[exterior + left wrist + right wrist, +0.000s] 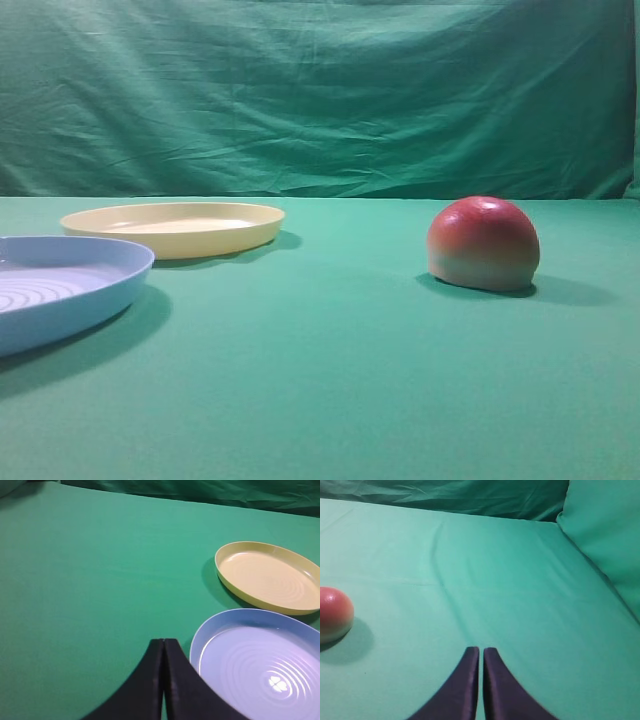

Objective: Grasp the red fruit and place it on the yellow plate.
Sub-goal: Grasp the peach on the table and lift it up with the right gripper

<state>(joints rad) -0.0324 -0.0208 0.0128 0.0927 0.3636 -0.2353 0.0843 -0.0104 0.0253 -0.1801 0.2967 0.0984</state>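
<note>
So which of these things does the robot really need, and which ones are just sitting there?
Needed for the job:
- the red fruit, sitting on the green cloth
- the yellow plate, with nothing on it
- the right gripper, shut, near the fruit

Just sitting there:
- the blue plate, beside the yellow one
- the left gripper, shut, holding nothing

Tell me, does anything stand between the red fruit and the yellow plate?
Nothing visible does. Only bare green cloth lies between the red fruit and the yellow plate. The light-blue plate sits nearer the camera, beside that path.
</note>
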